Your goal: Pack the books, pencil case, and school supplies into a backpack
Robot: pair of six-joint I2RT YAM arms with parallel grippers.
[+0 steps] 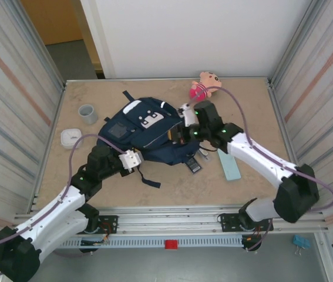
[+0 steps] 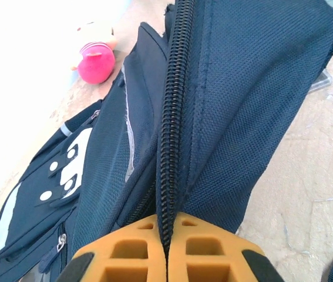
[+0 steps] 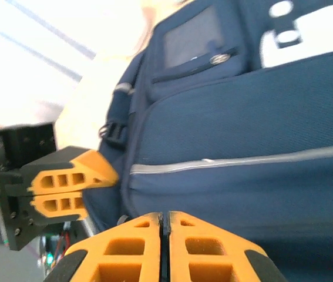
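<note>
Looking at my overhead feed, the backpack [image 1: 145, 132] lies flat mid-table with its white patches facing up and a dark strap trailing off the near edge. My left gripper [image 1: 137, 158] is right up against the bag's near-left corner, and my right gripper [image 1: 182, 135] is on its right side. A small dark gadget [image 1: 194, 165] sits on the tabletop just beside that right edge. The pale teal pencil case [image 1: 229, 164] lies a bit further right, alongside my right forearm. The pink plush toy [image 1: 204, 86] is by the far edge. The grey cup [image 1: 87, 114] is off to the left, with a small white round thing [image 1: 70, 138] near it, closer to me.
</note>
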